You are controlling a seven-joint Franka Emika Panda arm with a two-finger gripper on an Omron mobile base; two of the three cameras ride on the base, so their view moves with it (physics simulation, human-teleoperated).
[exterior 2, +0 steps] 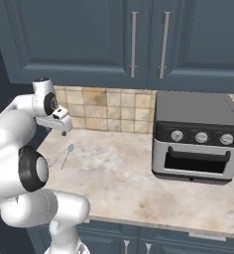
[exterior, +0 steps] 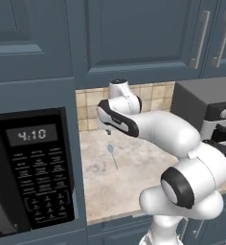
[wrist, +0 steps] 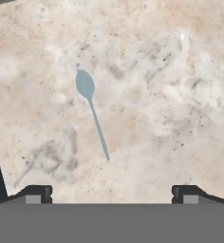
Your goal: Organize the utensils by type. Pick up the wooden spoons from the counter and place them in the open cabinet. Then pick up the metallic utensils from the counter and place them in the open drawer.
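**Metal spoon waits under a spread gripper**

The counter (exterior 2: 139,168) carries a grey toaster oven (exterior 2: 196,139) on the right and one small silver-blue spoon (exterior 2: 67,154) lying flat near its left end. No wooden spoon shows, so that half looks finished, though I cannot confirm it. The gripper (wrist: 111,193) hovers above the spoon, jaws wide apart and empty. The left base view adds a microwave (exterior: 33,167).

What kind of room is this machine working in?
It looks like a home kitchen, computer-rendered: a marbled stone counter under slate-blue cabinets, a grey toaster oven, a microwave, and a small silver-blue spoon lying on the counter.
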